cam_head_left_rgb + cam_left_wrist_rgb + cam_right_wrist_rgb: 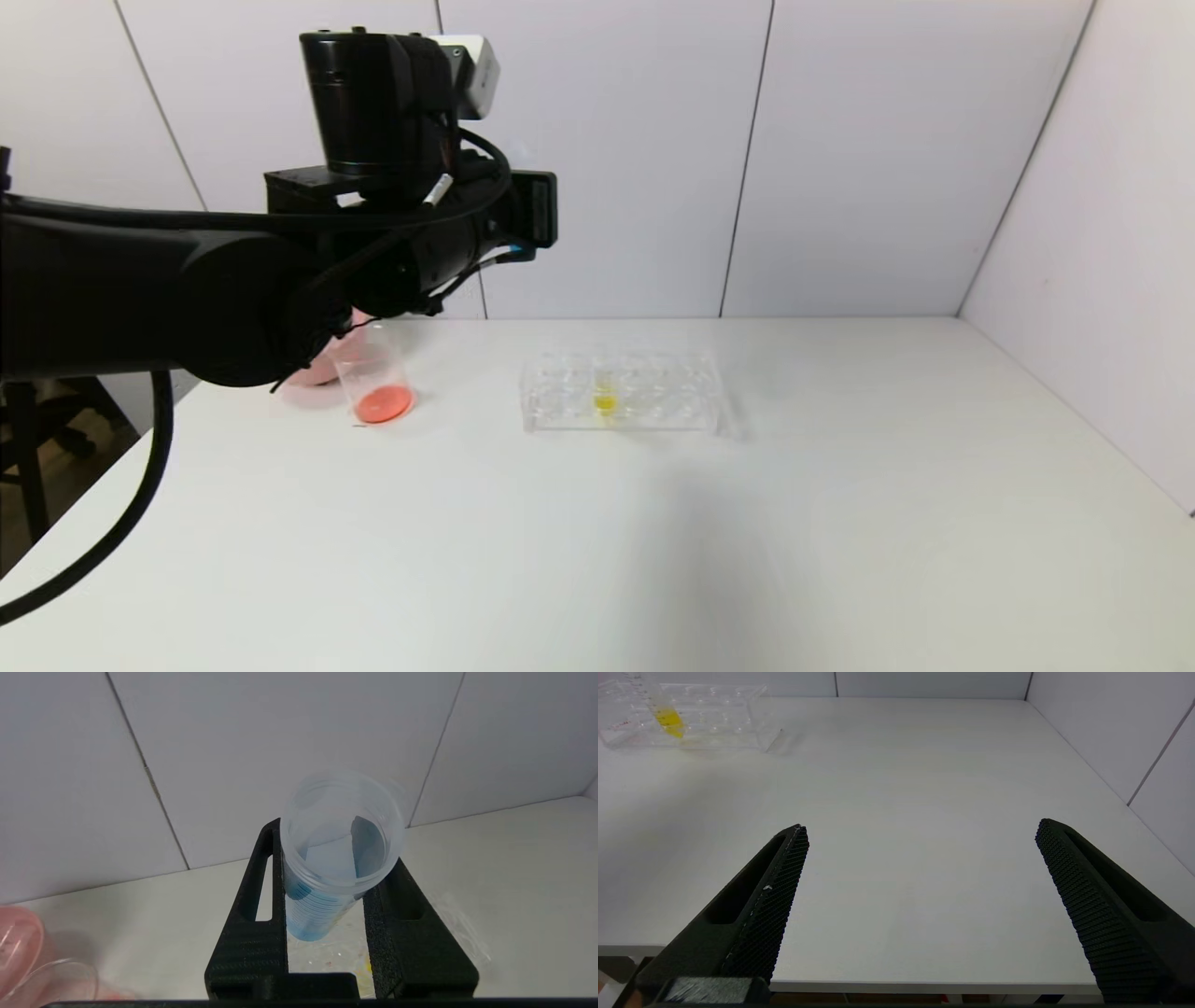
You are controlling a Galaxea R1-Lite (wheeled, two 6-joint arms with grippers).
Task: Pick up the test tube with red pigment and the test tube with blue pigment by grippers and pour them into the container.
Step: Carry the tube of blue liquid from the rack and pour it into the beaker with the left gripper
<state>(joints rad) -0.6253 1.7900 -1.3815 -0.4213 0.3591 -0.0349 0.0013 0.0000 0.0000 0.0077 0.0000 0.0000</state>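
A: While the left claw (327, 933) is clamped on the blue-pigment tube (334, 868), where's the beaker (373, 378)?

B: Standing on the bench (653, 541), left side, just below the left arm w/ red-orange liquid already pooled in the bottom. Pink bowl (317, 369) sits right behind it.

A: And the tube?

B: Up in the air, mouth open towards the wrist cam — blue pigment sitting at the low end. Not over the beaker yet, I'd say.

A: So how to pour it well?

B: Get the mouth above the rim first, then tip slowly — the beaker's narrow, so a fast roll could splash. Keep the grip firm.

A: Right claw (920, 896)?

B: Wide open, holding nothing, low over the near bench edge. Tube rack (621, 390) w/ the yellow tube (605, 397) stands well apart.
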